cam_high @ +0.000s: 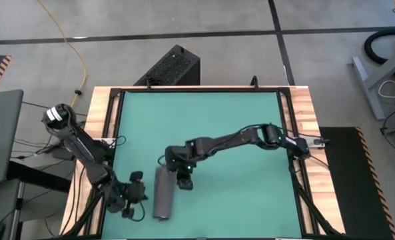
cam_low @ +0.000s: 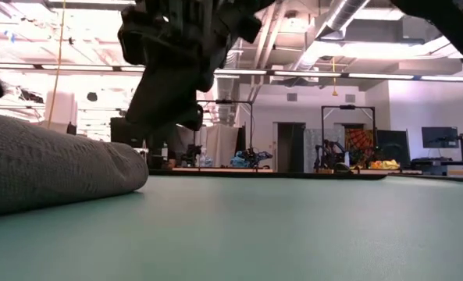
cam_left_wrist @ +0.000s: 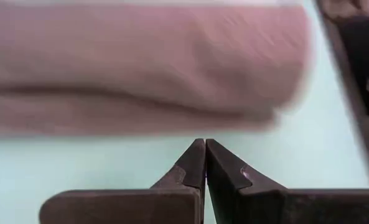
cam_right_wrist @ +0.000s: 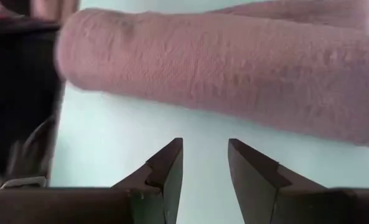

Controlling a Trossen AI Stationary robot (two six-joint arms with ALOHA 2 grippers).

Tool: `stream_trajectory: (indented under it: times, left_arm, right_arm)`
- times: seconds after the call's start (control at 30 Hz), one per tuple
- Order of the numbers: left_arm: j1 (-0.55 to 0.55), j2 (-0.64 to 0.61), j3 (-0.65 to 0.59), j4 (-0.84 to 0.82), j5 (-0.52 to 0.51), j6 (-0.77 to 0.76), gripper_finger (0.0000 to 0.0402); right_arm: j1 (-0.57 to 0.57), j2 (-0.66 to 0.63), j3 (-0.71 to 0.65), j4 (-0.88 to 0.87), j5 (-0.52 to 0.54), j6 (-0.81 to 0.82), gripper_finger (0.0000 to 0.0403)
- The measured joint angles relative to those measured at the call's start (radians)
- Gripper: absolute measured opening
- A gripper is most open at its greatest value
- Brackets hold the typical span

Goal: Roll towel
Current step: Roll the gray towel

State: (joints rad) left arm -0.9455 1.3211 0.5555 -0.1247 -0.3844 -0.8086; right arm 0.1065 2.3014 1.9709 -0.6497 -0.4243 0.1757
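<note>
The left gripper (cam_high: 132,200) is moving at the tabletop's (cam_high: 237,133) 7 o'clock edge, clenched on nothing. Just to its right, the towel (cam_high: 162,193) lies rolled up near 6 o'clock. The right gripper (cam_high: 183,181) hangs beside the roll at its 2 o'clock, fingers apart, grasping nothing.

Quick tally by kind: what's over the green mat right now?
Towel, rolled: 1
Grippers: 2, left gripper shut beside the roll, right gripper open, empty
Total: 3
</note>
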Motion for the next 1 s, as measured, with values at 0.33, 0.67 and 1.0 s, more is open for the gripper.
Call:
stream_trajectory:
  times: [0.33,0.67,1.0]
  left_arm:
    - [0.332,-0.122,-0.006,-0.039,-0.006,0.422,0.0]
    - [0.552,-0.11,-0.005,0.015,0.115,0.647,0.0]
    - [0.553,0.094,-0.005,0.076,0.186,0.621,0.0]
  right_arm:
    - [0.222,-0.007,-0.002,0.308,0.289,0.162,0.0152]
    - [0.298,0.105,-0.003,0.641,0.569,0.149,0.0118]
    - [0.348,0.16,0.0,0.543,0.639,0.131,0.0063]
